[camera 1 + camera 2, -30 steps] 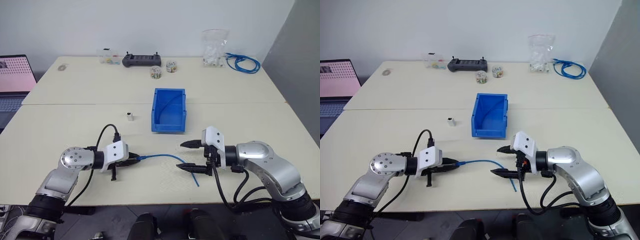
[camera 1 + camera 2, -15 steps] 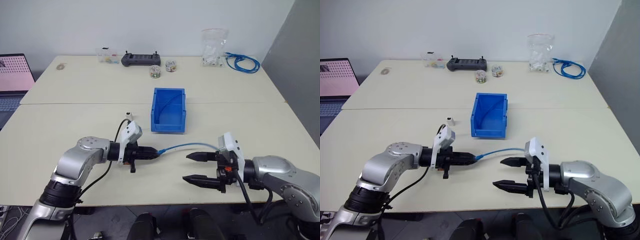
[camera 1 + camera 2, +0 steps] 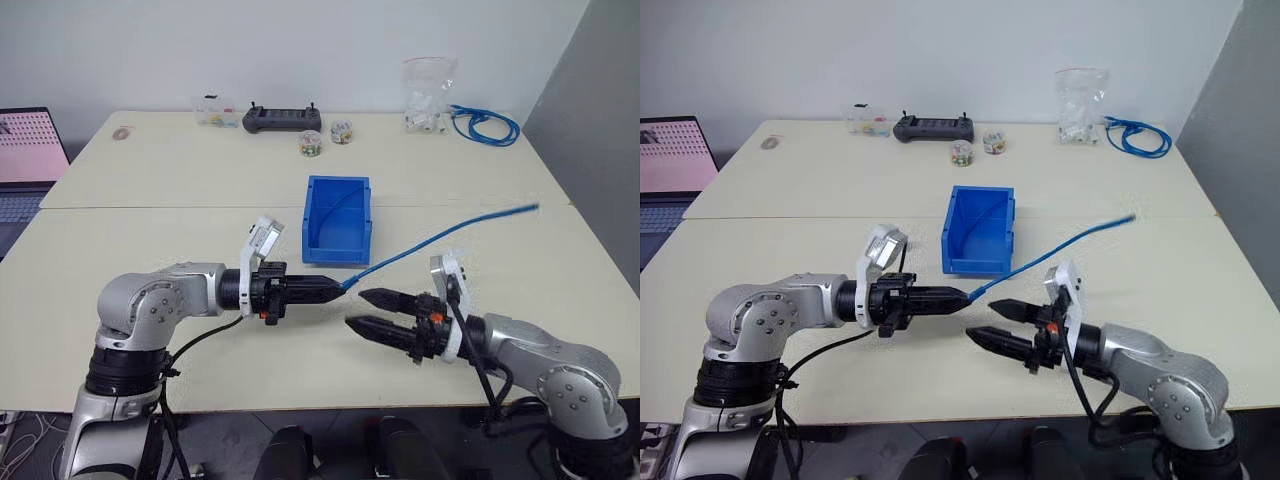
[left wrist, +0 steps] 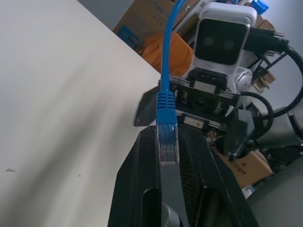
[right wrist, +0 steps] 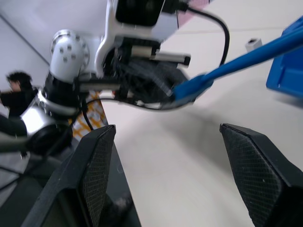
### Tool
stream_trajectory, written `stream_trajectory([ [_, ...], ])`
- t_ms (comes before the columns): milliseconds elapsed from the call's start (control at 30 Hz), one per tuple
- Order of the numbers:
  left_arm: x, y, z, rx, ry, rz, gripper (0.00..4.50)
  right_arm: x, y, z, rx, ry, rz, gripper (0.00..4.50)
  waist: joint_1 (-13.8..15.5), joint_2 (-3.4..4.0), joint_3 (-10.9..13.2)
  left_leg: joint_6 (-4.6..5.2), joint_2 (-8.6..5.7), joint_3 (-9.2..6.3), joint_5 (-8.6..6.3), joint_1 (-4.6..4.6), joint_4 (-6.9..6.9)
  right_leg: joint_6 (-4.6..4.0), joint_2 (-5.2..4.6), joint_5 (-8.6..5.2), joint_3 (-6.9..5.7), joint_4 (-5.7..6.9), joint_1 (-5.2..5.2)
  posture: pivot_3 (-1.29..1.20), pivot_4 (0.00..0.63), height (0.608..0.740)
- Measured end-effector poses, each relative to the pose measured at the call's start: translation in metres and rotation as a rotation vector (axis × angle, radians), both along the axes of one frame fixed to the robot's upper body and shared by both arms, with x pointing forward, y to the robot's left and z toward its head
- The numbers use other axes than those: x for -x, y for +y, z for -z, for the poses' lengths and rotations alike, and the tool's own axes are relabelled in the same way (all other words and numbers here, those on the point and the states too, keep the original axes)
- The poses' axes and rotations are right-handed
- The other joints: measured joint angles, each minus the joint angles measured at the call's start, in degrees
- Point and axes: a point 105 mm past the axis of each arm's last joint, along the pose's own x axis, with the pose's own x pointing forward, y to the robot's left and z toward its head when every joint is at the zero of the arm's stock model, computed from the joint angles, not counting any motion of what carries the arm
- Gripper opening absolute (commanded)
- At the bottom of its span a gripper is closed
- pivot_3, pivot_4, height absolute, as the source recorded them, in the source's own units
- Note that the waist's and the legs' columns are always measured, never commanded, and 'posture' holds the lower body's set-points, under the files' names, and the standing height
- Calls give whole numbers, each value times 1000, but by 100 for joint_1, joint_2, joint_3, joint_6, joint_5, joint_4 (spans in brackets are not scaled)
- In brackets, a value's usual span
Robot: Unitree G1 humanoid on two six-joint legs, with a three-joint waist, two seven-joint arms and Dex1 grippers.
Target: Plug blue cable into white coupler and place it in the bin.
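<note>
Above the near edge of the cream tabletop (image 3: 150, 230), the left hand (image 3: 335, 288) points level toward the right arm, its two black fingers pinched shut on the plug end of the thin bright blue cable (image 3: 440, 238). Left wrist view: the clear plug with its ribbed blue boot (image 4: 166, 127) sits clamped between the fingertips, cord running straight out past the other arm's white camera housing.

Cable leaves the tips and climbs in the air, up and to the robot's right, free end (image 3: 1127, 218) hanging over the tabletop well clear of the surface.

Right hand (image 3: 356, 310) faces the left one, fingers spread wide, holding nothing. Its tips sit just below and beside the left hand's tips; cable passes just above the upper finger, contact unclear. Right wrist view: both textured finger pads (image 5: 97, 163) stand far apart, with the blue plug and the left hand between them further out.

Rectangular bright blue open-topped plastic bin (image 3: 338, 220) sits mid-tabletop beyond both hands, lowered lip toward the robot.

Tiny white boxy plastic coupler (image 5: 253, 44) rests on the tabletop left of the bin; the left wrist housing covers it in the head views.

Far edge: black handheld controller (image 3: 282, 119), small clear containers (image 3: 311, 144), clear plastic bag (image 3: 428, 95), coiled bundle of blue cable (image 3: 485, 125). Laptop (image 3: 30, 160) at far left, pink screen lit.
</note>
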Motion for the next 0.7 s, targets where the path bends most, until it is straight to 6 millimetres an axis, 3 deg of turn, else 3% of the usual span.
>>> stream_trajectory([
  [333,9,1,4,42,62,-10,224,-1,4,-17,-119,50,-21,3721,3,0,0,0,-1,4,0,0,0,0,-1,0,4,0,0,0,150,740],
  [700,11,0,2,57,59,4,224,1,8,-15,-91,64,-48,1369,1,0,0,0,-2,5,0,0,-1,0,-1,0,4,-2,-1,0,150,740],
])
